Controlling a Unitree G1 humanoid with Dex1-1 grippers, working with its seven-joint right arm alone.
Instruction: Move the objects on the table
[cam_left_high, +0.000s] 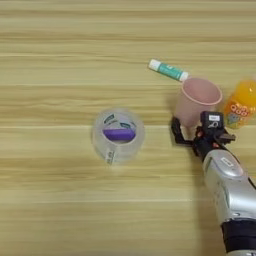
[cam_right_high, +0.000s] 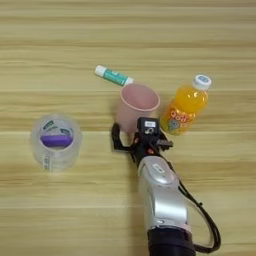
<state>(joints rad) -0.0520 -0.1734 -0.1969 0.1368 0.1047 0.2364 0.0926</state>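
Observation:
A pink plastic cup (cam_right_high: 138, 106) stands upright on the wooden table (cam_left_high: 60, 200), right of centre. My right gripper (cam_right_high: 131, 134) sits at the cup's near side, open, one black finger (cam_right_high: 116, 136) by the left of the cup's base and the other by its right. A small orange bottle (cam_right_high: 185, 107) with a white cap stands just right of the cup. The clear tape roll (cam_left_high: 118, 135) with a purple object inside it lies well to the left. My silver forearm (cam_right_high: 160, 192) comes in from the bottom edge.
A small green and white tube (cam_left_high: 168, 70) lies flat just behind the cup, on its left. A black cable (cam_right_high: 207, 225) loops off the forearm's right side.

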